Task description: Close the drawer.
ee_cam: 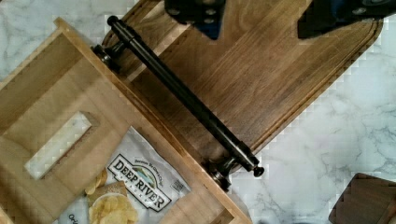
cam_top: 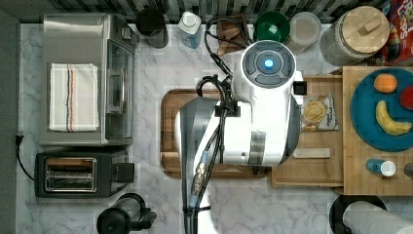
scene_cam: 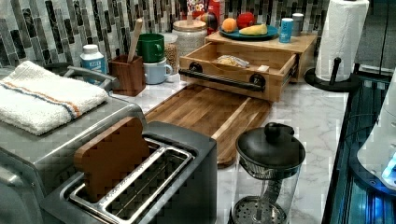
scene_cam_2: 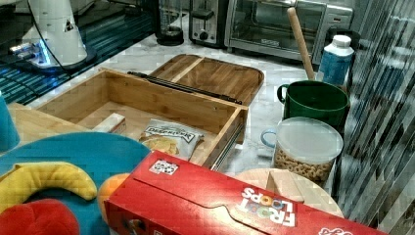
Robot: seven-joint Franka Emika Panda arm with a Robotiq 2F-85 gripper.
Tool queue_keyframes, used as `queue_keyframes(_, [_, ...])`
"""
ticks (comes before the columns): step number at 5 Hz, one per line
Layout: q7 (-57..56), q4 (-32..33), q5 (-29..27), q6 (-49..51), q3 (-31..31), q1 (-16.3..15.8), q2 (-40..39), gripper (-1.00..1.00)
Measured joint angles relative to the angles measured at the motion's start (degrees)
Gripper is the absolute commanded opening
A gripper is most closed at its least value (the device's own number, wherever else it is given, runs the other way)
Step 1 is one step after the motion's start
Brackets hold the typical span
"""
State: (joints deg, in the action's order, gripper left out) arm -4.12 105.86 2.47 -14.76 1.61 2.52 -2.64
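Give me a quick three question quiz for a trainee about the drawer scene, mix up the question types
1. True or false: the drawer is already pushed fully shut.
2. What lies inside the drawer? A) a banana B) a chip bag and a small pale block C) a spoon
3. Fill in: the pincer hovers over the dark ____ in front of the black bar handle.

Key:
1. False, it stands pulled out.
2. B.
3. Cutting board. The pincer's fingers are spread apart, holding nothing.
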Motion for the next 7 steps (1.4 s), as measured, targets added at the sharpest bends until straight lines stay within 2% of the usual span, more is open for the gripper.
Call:
queue_keyframes(1, [0.0,0.1,0.0,-0.5,0.0,0.3,-0.3,-1.0])
queue_keyframes(2, [0.0,0.2,0.9,0.5,0.3,0.9,-0.5,1.0])
queue_keyframes(3, [-4.0,4.3,3.3,-10.5,0.6,1.5,1.0,1.0])
queue_keyframes(4, [-13.0,12.2,3.6,-24.8,0.8,1.4,4.3,1.0])
queue_keyframes(5, [-20.0,20.0,3.6,-27.2,0.4,0.9,8.8,1.0])
queue_keyframes(6, [-25.3,24.4,0.0,-25.6,0.3,-0.5,10.9,-1.0])
queue_keyframes(7, [-29.0,26.4,-0.4,-25.3,-0.2,-2.0,10.7,-1.0])
